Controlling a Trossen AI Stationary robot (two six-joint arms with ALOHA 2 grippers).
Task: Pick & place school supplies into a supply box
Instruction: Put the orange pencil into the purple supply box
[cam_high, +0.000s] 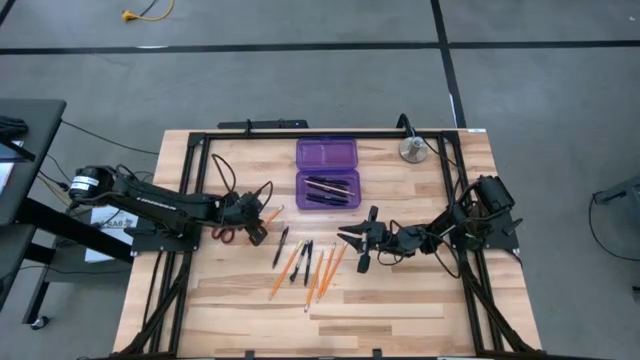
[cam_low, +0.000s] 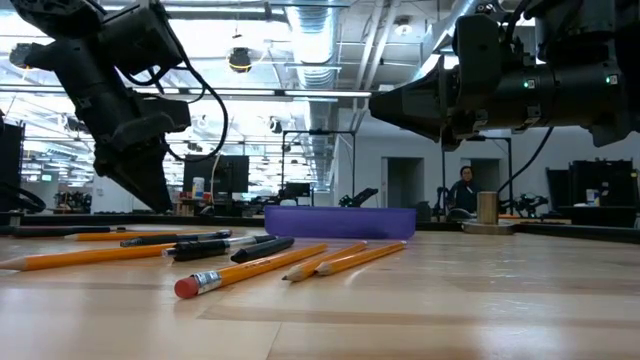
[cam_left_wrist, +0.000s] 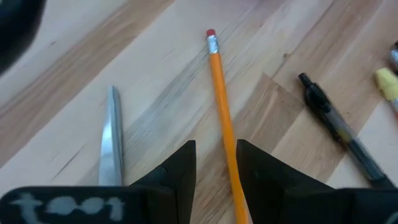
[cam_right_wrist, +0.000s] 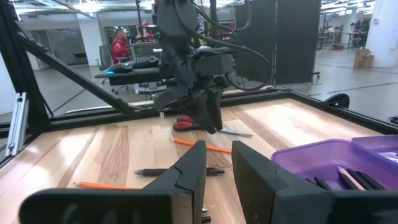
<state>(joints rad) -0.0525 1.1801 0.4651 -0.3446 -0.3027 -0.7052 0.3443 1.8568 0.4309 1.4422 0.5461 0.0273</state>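
— At the left of the desk (cam_high: 400, 300), what does the left gripper (cam_left_wrist: 216, 146) have?
— Nothing gripped. Its jaws stand apart, one on each side of an orange pencil (cam_left_wrist: 221, 99) lying flat on the wood, with the scissors (cam_left_wrist: 113, 137) just beside it.
— How would that pencil handle?
— In my judgement it is light, stiff and slim, and being round it is apt to roll or skid out of the jaws. A pinch near mid-length should keep it level.
— And the right gripper (cam_right_wrist: 217, 144)?
— It hangs near the middle of the desk with its jaws a little apart, holding nothing.
— Where are the rest of the supplies?
— More pencils and pens (cam_high: 315, 265) lie loose between the arms. A few are already in the open purple supply box (cam_high: 326, 154) at the far edge.
— Surface and room?
— Pale, smooth wooden planks inside a dark frame, with a round silver object (cam_high: 411, 150) in the far corner. Beyond is an open workshop hall, with a person (cam_low: 463, 190) seated far back
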